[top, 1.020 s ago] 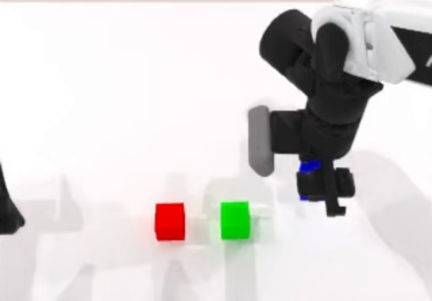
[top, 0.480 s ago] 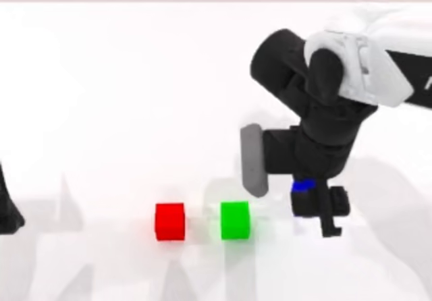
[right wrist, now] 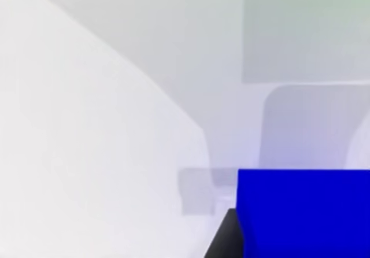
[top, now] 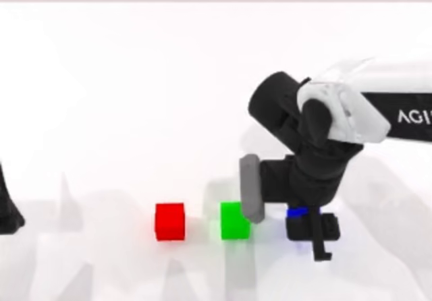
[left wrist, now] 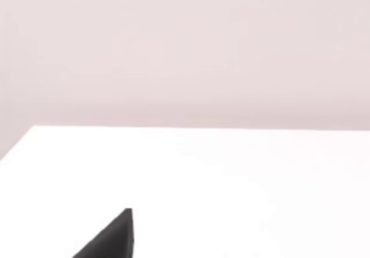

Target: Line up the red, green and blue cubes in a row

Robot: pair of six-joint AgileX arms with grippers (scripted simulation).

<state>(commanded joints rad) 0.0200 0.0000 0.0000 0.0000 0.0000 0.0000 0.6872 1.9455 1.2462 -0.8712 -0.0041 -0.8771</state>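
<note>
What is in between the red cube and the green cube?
Nothing: the top view shows bare table between the red cube and green cube.

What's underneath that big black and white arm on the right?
A small glossy blue cube shows as a sliver under the right tool, right of the green cube. The arm covers most of it, table contact included.

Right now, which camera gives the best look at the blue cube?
The right wrist view: the blue cube fills its corner, close up. The top view shows only a blue sliver under the right gripper. The left wrist view misses it.
</note>
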